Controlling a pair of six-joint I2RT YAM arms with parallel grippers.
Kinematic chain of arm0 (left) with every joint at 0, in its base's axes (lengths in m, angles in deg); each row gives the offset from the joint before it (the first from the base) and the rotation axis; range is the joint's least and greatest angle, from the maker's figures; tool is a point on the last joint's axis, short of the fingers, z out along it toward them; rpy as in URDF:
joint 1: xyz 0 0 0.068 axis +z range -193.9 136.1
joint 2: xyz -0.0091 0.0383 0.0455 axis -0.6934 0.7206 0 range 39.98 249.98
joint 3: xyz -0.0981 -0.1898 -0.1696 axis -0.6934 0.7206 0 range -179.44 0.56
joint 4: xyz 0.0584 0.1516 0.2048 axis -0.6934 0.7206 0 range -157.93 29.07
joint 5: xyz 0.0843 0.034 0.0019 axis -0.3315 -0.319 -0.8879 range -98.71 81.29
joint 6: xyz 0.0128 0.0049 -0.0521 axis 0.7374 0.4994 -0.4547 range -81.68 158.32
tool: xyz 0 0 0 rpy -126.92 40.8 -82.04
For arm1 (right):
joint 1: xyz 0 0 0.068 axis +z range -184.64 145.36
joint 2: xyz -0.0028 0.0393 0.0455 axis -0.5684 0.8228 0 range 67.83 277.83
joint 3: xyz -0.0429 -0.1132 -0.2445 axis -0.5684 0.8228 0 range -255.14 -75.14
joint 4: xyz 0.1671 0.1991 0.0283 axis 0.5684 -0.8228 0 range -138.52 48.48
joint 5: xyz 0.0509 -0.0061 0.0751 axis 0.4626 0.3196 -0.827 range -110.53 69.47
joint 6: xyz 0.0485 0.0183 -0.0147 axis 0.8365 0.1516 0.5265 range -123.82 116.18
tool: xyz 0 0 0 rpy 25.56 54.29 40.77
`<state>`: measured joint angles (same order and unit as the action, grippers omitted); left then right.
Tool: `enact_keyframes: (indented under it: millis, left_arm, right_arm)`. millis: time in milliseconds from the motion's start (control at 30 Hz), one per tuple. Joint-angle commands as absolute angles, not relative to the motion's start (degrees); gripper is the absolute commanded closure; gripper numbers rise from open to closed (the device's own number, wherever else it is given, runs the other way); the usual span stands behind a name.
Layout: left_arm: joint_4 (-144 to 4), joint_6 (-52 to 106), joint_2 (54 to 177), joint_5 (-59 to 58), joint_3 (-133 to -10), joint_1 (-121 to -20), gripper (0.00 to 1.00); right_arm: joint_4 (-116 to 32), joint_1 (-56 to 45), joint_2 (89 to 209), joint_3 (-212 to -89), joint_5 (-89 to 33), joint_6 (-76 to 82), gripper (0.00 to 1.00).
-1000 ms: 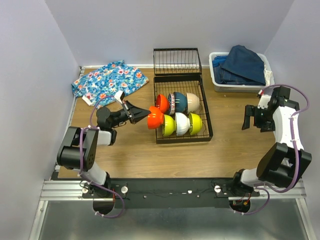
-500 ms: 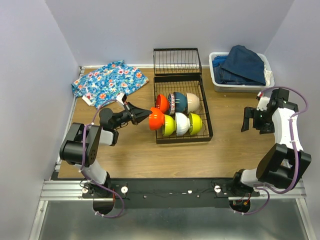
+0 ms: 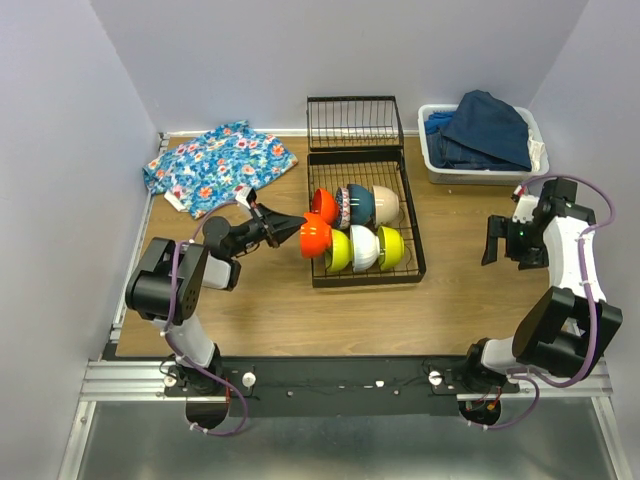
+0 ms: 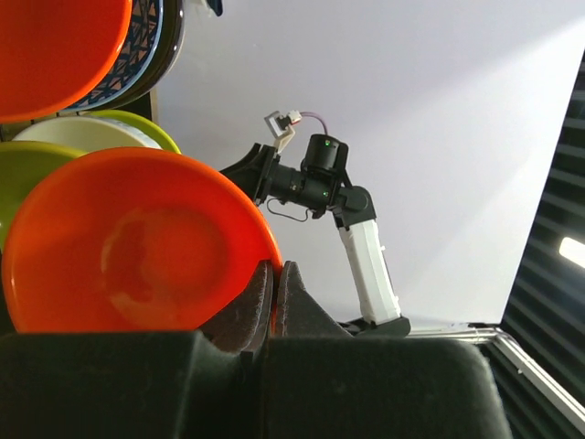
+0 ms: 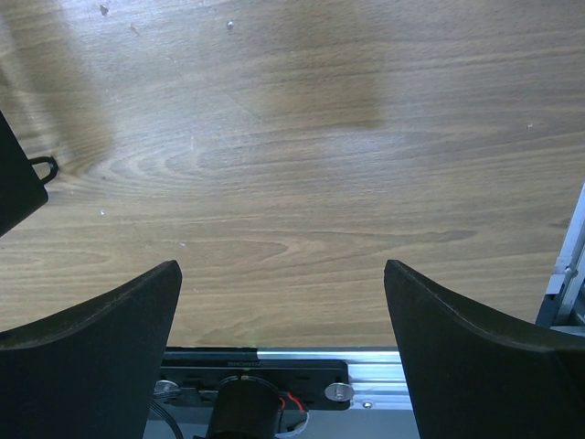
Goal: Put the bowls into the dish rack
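Top external view, left to right: a blue floral cloth (image 3: pixel 220 160) lies crumpled at the far left corner of the wooden worktop (image 3: pixel 270 310). Nearer, the left arm reaches sideways toward the middle. Its left hand (image 3: pixel 296 228) is pressed together on the rim of a red-orange bowl (image 3: pixel 314 238), pinching it. The bowl stands on edge at the left end of the front row of the dish rack (image 3: pixel 415 250), over the rack's left edge. Whether it rests in a slot cannot be told.

The black wire rack sits mid-worktop, with a wire end panel (image 3: pixel 355 122) at its far side. To the right of the held bowl, the front row holds a yellow-green bowl (image 3: pixel 337 249), a white bowl (image 3: pixel 363 247) and a lime bowl (image 3: pixel 391 245). The back row holds an orange bowl (image 3: pixel 323 204), a blue-white patterned bowl (image 3: pixel 343 205), a dark blue bowl (image 3: pixel 361 202) and a beige bowl (image 3: pixel 386 203). All stand on edge.

At the far right, a white bin (image 3: pixel 437 172) holds blue clothes (image 3: pixel 487 128). Nearer, the right hand (image 3: pixel 497 240) hangs over bare wood, well apart from the rack.

Left wrist view: the two fingertips (image 4: pixel 259 291) meet on the bowl's (image 4: pixel 137 242) rim.

Right wrist view: the fingers (image 5: pixel 101 329) are spread wide, holding nothing.
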<state>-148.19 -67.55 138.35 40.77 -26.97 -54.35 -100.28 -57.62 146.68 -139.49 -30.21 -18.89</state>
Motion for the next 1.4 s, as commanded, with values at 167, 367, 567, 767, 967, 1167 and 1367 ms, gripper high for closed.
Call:
enact_keyframes:
  millis: [167,367,567,767,967,1167,1367]
  left_arm:
    - [-164.17,-66.98,139.38,38.67,-25.2,-57.43,1.0]
    - [-164.17,-66.63,138.86,38.93,-25.03,-57.61,1.0]
    - [-159.17,-63.65,139.04,40.16,-24.67,-56.47,1.0]
    - [-148.18,-57.23,137.45,40.51,-24.84,-56.38,0.99]
    - [-142.81,-53.97,137.72,39.99,-25.72,-56.29,0.92]
    - [-135.43,-51.43,132.37,39.02,-25.99,-56.46,0.95]
    - [-123.4,-45.01,127.0,38.14,-26.6,-56.29,0.78]
  right_arm:
    - [-98.92,-57.84,146.75,-137.45,-28.62,-19.46,0.0]
    - [-98.83,-57.84,146.67,-136.75,-28.71,-19.55,0.0]
    - [-98.65,-57.84,147.19,-137.54,-28.97,-19.37,0.0]
    - [-98.12,-57.84,147.46,-137.54,-29.32,-19.2,0.0]
    - [-98.04,-57.84,147.02,-136.93,-29.15,-19.2,0.0]
    - [-97.77,-57.84,146.75,-135.96,-29.23,-19.37,0.0]
    - [-97.24,-57.84,146.49,-135.43,-29.76,-19.11,0.0]
